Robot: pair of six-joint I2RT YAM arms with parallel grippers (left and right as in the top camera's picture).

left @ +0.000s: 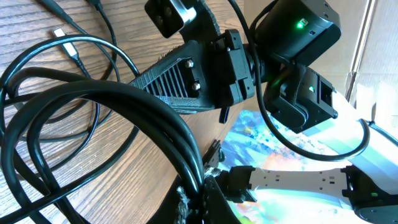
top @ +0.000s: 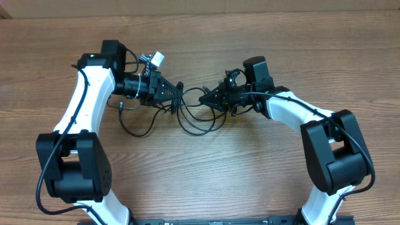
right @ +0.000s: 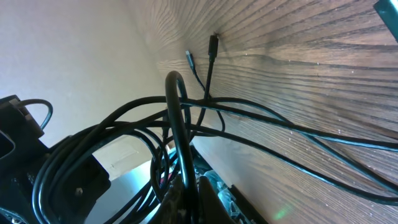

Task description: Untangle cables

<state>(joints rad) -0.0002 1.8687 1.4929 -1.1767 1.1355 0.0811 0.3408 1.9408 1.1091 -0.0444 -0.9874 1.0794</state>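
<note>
Cables (left: pixel 149 112), apparently pinched from both sides

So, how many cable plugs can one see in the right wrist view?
2: a dark plug near the top, on the table, and a thinner plug just left of it. More may hide among the cables.

cables (top: pixel 181 107) clutter the middle, open table (top: pixel 212 181) in front and behind

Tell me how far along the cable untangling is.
Done: nothing separated yet; the cables lie as one overlapping looped bundle between the arms. In hand: left gripper and right gripper are each shut on strands of it. Remaining: pull the loops apart and lay each cord out singly.
</note>
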